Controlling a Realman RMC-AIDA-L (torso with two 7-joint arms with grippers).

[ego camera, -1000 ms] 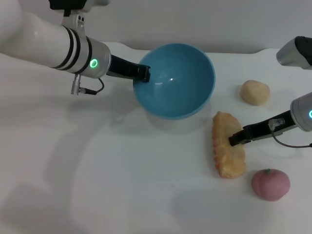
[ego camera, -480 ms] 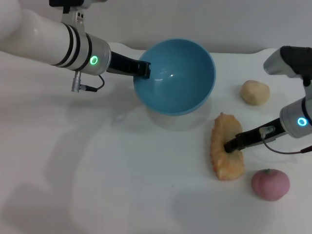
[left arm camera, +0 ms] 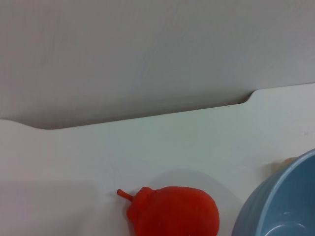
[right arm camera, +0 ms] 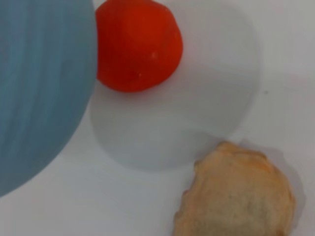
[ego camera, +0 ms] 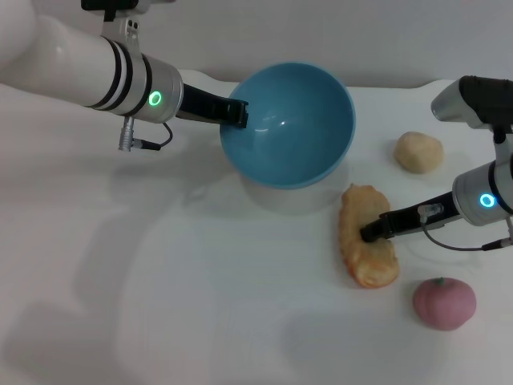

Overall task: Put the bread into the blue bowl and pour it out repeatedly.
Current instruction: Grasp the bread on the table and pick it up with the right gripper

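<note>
Right gripper (ego camera: 370, 233) has pushed further onto the bread (ego camera: 365, 249), lower right; finger state unclear. Left gripper (ego camera: 238, 114) pinches blue bowl (ego camera: 296, 136) rim, tilted. Pickup step; next: lift bread into bowl.

This is looking like a robot test bench in a lab, not a home kitchen. A plain white table (ego camera: 160, 305) is standing against a bare grey wall (left arm camera: 147, 49). Below and outward from the right gripper (ego camera: 370, 234), a pink toy fruit (ego camera: 444, 302) is lying; a beige ball (ego camera: 418, 151) is sitting above it.
</note>
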